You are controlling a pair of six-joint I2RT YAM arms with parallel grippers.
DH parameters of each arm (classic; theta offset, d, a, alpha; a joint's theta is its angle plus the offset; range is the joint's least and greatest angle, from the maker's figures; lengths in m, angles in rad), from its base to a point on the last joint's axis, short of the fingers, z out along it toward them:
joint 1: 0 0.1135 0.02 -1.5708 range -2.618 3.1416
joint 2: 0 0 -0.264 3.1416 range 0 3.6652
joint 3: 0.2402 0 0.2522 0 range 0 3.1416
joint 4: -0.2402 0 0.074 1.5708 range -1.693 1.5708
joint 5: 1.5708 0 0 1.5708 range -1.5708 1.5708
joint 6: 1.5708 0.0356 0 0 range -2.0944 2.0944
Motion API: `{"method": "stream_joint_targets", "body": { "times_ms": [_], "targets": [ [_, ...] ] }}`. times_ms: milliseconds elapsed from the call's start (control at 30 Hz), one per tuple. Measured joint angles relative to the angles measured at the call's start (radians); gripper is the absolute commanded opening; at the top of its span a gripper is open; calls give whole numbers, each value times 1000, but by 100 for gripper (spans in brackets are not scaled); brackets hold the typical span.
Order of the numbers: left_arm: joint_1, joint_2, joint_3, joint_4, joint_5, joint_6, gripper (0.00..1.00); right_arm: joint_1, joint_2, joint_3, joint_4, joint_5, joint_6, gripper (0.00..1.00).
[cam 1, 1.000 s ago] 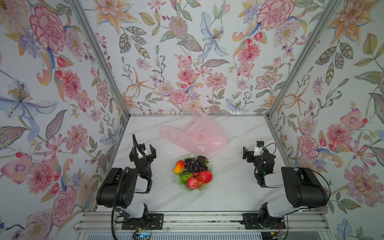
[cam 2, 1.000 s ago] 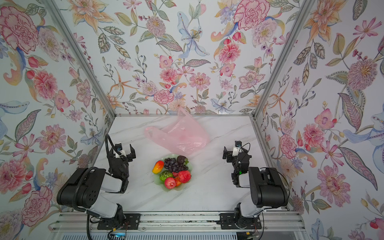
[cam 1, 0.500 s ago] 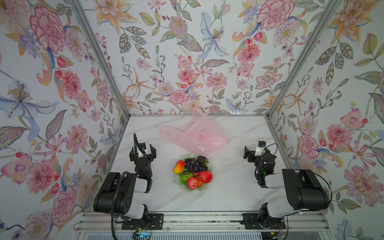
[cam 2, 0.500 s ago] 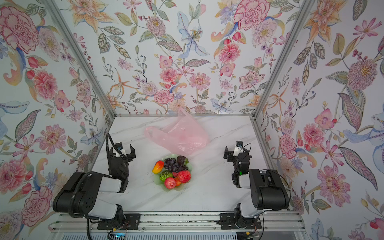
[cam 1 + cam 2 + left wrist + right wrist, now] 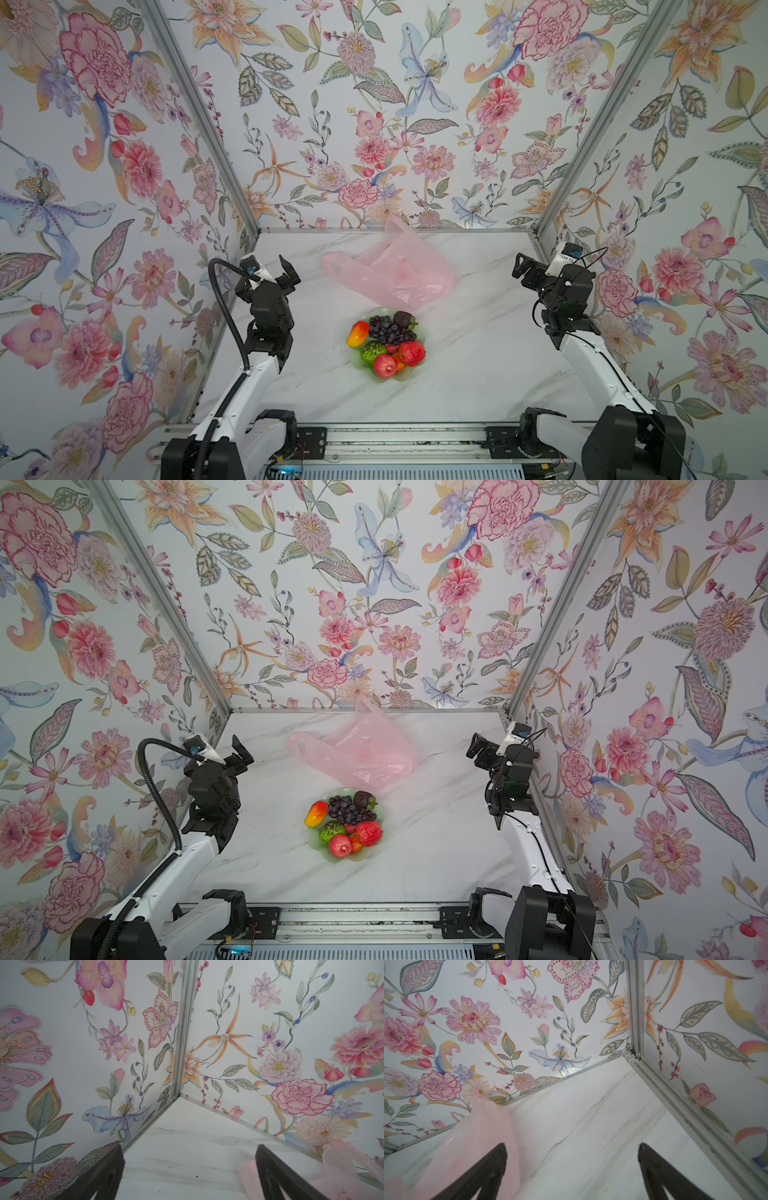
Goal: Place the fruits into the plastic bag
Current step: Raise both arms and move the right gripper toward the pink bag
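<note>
Fruits [image 5: 386, 343] seem light, slippery; flimsy plastic bag [image 5: 395, 270] wants a handle grip; left end effector [image 5: 188, 1148], right end effector [image 5: 571, 1145] gape empty

Pale green plate [image 5: 409, 374] mid marble table [image 5: 478, 353]; floral walls [image 5: 374, 104] around.

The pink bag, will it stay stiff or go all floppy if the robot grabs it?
Probably floppy: the bag lies crumpled and creased, one corner poking up. Likely very light too, since the film looks thin and see-through. Its shiny surface might slip or bunch in a pinch.
</note>
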Motion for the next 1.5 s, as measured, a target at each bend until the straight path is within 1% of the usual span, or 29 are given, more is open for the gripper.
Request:
{"method": "stream_joint_targets", "body": {
  "times_ms": [67,133,300,433,633,733,867,1133,1267,1333,1433,1500],
  "targets": [
    [0,-26,12,-85,92,-66,99,-1,-10,22,-111,-97,41,99],
    [0,-48,11,-153,189,-118,99,26,-22,38,-200,-169,72,99],
    [0,-92,8,-269,426,-227,99,132,-57,72,-367,-286,130,99],
    [0,-135,-21,-296,593,-286,99,188,-56,73,-405,-371,177,99],
    [-1,-206,-66,-314,728,-335,99,302,4,41,-357,-425,245,99],
    [-2,-220,-82,-307,761,-353,99,358,63,33,-300,-443,275,99],
    [-2,-211,-90,-304,780,-360,99,409,188,44,-235,-454,294,99],
    [-2,-81,-75,-269,809,-370,99,476,432,161,-157,-448,309,99],
    [0,-44,-59,-269,813,-370,99,496,520,206,-108,-399,315,99],
    [2,-41,-59,-269,821,-370,99,508,560,225,-92,-357,317,96],
    [5,-41,-59,-262,832,-370,99,534,613,256,-66,-288,326,86],
    [9,-42,-59,-261,834,-370,99,552,640,269,-32,-243,343,77]
  ]
}}
